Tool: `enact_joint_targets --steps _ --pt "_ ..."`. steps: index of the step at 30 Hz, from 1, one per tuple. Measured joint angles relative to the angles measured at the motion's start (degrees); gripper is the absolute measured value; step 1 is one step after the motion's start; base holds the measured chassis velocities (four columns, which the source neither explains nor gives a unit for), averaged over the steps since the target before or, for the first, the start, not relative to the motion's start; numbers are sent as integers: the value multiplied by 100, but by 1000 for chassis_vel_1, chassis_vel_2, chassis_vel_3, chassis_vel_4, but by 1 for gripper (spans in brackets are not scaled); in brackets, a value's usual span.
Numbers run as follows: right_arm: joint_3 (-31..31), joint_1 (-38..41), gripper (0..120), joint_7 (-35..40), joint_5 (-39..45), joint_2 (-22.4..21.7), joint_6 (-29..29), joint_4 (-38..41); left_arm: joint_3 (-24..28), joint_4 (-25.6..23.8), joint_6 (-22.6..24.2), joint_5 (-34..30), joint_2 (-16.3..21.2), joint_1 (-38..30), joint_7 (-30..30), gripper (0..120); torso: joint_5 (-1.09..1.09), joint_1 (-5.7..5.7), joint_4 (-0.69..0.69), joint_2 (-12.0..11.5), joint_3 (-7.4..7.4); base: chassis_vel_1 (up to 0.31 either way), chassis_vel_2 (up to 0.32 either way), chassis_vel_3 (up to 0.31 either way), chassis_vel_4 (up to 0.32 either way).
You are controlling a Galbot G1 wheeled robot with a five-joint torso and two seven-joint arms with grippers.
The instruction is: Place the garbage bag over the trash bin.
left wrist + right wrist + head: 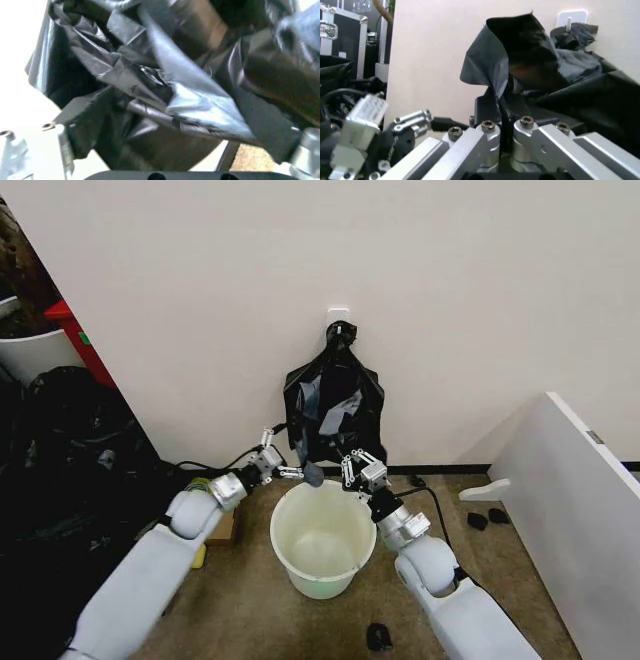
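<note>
Black garbage bag point(333, 408) pinched by right gripper point(361, 470); left gripper point(292, 472) jaws unclear

The garbage bag point(333, 408) is thin, crinkled black plastic with glossy highlights. The trash bin point(322, 539) is smooth cream plastic, faintly sheened. The right pincer point(507, 140) shows brushed metal links and bright bolts.

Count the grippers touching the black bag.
2. The left gripper meets the bag at its lower left edge; the right gripper is shut on its lower right edge. Both are above the bin.
</note>
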Motion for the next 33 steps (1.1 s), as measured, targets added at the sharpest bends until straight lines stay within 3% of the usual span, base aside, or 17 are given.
enact_joint_targets --steps 2,4,7,24,28,29,31,33 --pt "0 -6 0 -14 -22 9 -1 4 -56 -3 40 56 -19 34 -72 79 1 0 0 0 0 0 0 0 0" --pt "0 -11 0 -20 -28 9 -1 9 -81 -15 49 75 -22 55 -91 76 0 0 0 0 0 0 0 0 0" --pt "12 -24 0 -45 -40 -6 0 30 -183 -76 82 212 -62 142 -189 61 0 0 0 0 0 0 0 0 0" --pt "19 -97 0 -181 -28 -32 59 174 -325 -87 175 218 -217 205 -318 3 -1 -1 -2 0 0 0 0 0 0" --pt "19 -147 0 -155 28 -90 59 229 -559 -308 212 11 -228 432 -470 0 0 -1 -2 0 -1 0 0 0 0" --pt "-19 -225 0 81 45 -135 -7 306 -777 -542 283 -203 -233 731 -824 0 0 -1 -2 0 -1 0 0 0 0" --pt "-51 -256 0 206 46 -156 -65 342 -844 -625 312 -268 -234 840 -949 0 0 -1 -2 0 -1 0 0 0 0" --pt "-309 -483 0 1023 122 -311 -555 654 -1225 -1177 467 -727 -312 1565 -1670 0 -1 -1 4 0 -1 0 0 0 0"
